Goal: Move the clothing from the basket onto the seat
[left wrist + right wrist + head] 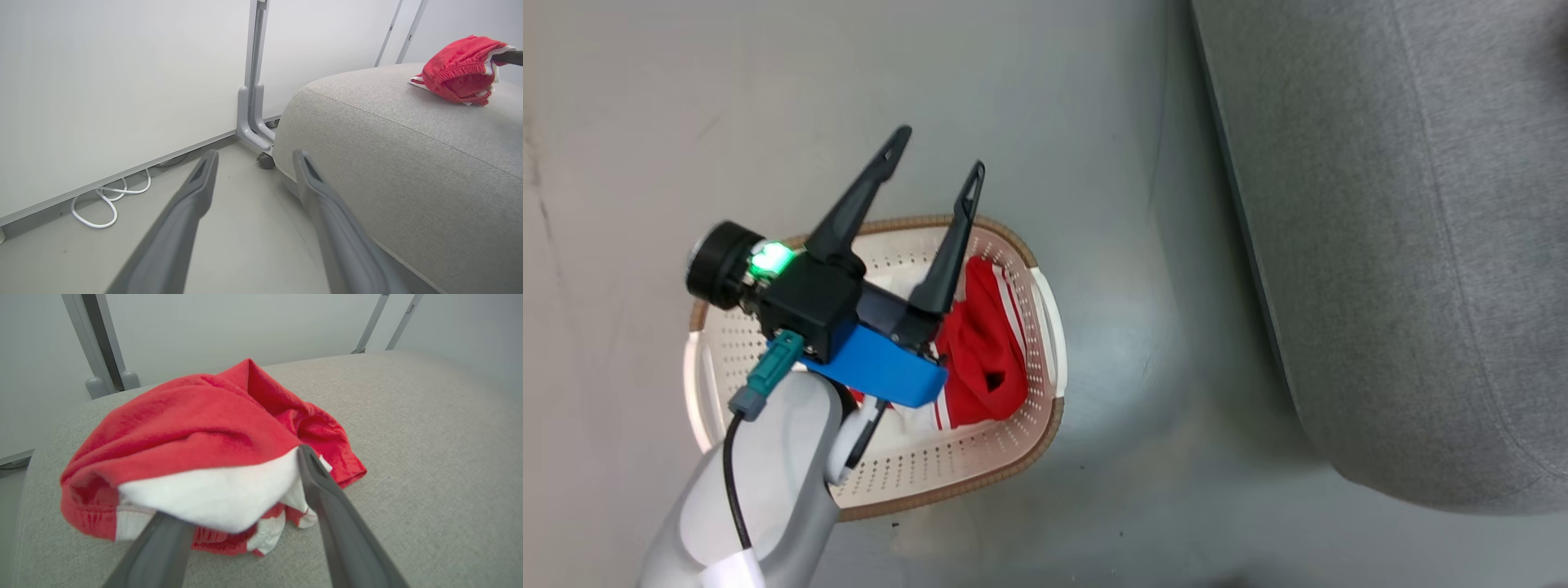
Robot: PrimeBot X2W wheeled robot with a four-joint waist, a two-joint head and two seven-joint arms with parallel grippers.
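The cream basket sits on the floor with one red and white piece of clothing bunched at its right side. My left gripper hovers over the basket, open and holding nothing; in its own view the left gripper points at the floor beside the grey seat. A second red garment lies on the seat. My right gripper is open, its fingers wide apart around that garment, whose white panel drapes over one finger and hides its tip. From the left wrist, the same garment rests near the seat's far edge.
The seat fills the right of the head view, a strip of grey floor between it and the basket. A white cable loops along the wall base. A grey partition post and a caster stand by the seat's corner.
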